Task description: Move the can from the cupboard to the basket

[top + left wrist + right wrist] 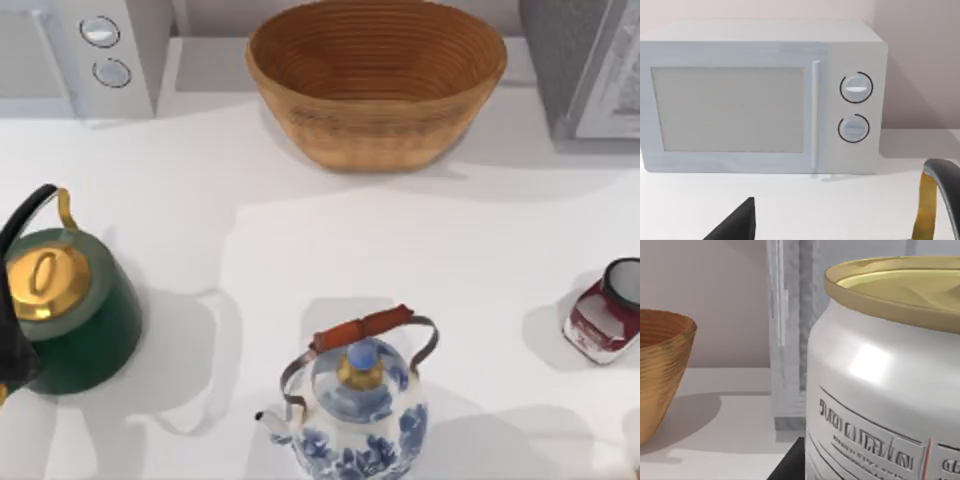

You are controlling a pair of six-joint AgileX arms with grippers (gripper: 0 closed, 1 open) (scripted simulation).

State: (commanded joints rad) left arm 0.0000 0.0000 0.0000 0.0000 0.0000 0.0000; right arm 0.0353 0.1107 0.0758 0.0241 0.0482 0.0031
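Up close, the can [880, 390] bears embossed lettering, unreadable, beside the cupboard [787, 335].

A white table [300, 240] stands against a pale pinkish wall [920, 60].

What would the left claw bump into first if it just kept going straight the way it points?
Most likely the white microwave: the left wrist view faces its door squarely across bare table. The green kettle's handle sits off to one side, probably out of line, though depth is unclear.
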